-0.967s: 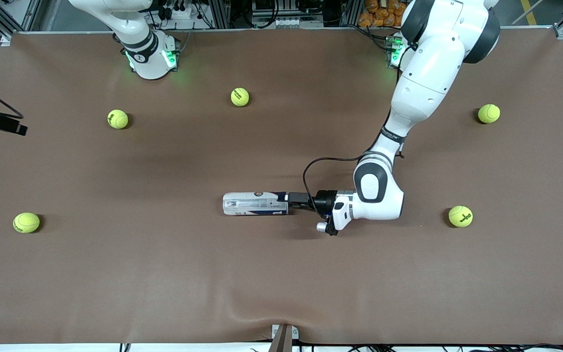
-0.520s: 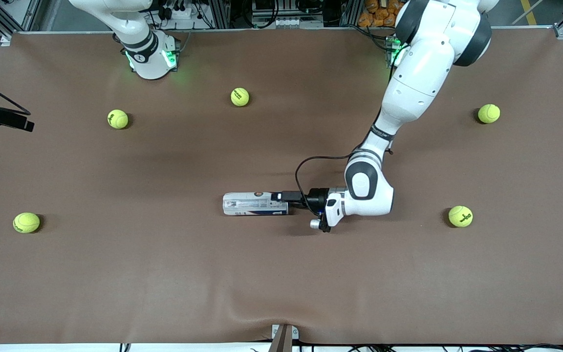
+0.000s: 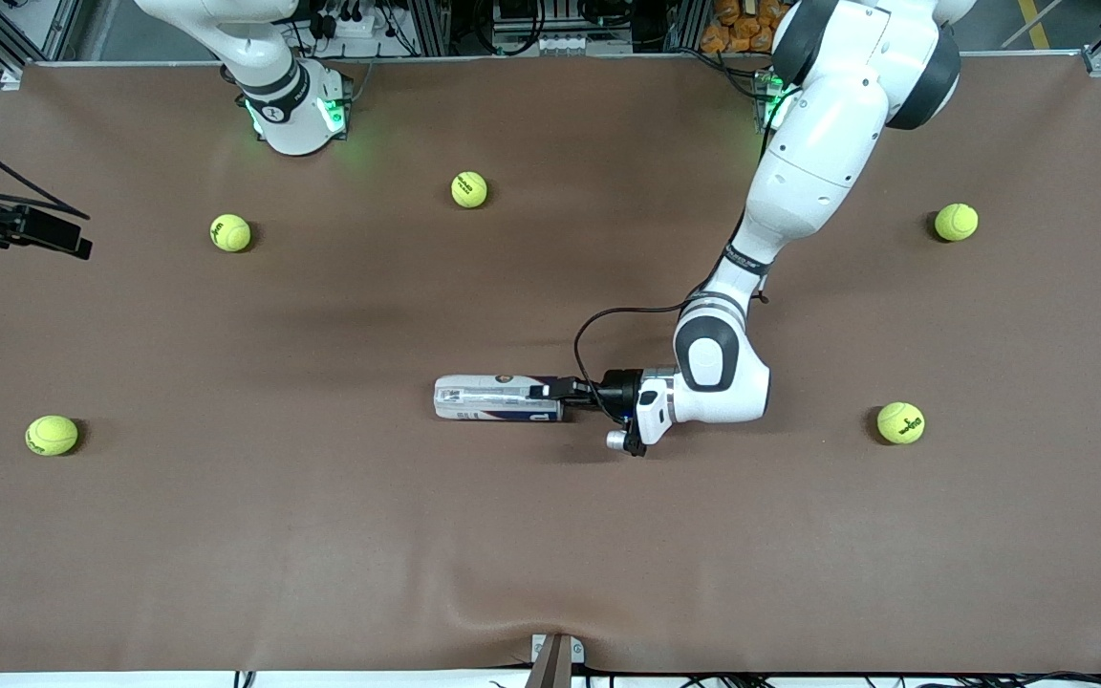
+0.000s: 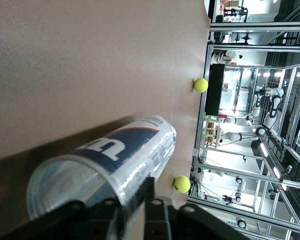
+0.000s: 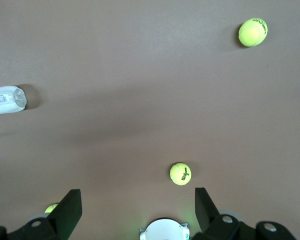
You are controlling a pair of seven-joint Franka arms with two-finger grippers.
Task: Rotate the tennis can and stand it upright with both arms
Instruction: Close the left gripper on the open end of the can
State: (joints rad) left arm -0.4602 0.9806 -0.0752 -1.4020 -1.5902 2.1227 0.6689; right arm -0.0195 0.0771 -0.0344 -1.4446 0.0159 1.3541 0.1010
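The tennis can [image 3: 498, 398] lies on its side in the middle of the brown table, its open silvery rim toward the left arm's end. My left gripper [image 3: 550, 388] is low at that rim, its fingers closed on the can's wall. In the left wrist view the can [image 4: 105, 155] fills the foreground, with one finger [image 4: 151, 200] outside the rim and the left gripper [image 4: 135, 202] pinching the clear wall. My right gripper [image 3: 63, 239] hangs high over the table edge at the right arm's end. It is open and empty in its wrist view [image 5: 137, 212], where the can's closed end [image 5: 5, 100] shows far off.
Several yellow-green tennis balls lie scattered: one [image 3: 469, 189] and another [image 3: 230, 232] near the right arm's base [image 3: 297, 110], one [image 3: 52, 435] at the right arm's end, two [image 3: 956, 222] [image 3: 900, 422] at the left arm's end. A clamp [image 3: 555, 659] sits at the near table edge.
My left gripper has slid toward the can and over its rim, nudging the can slightly toward the right arm's end. The right gripper has come farther in over the table edge.
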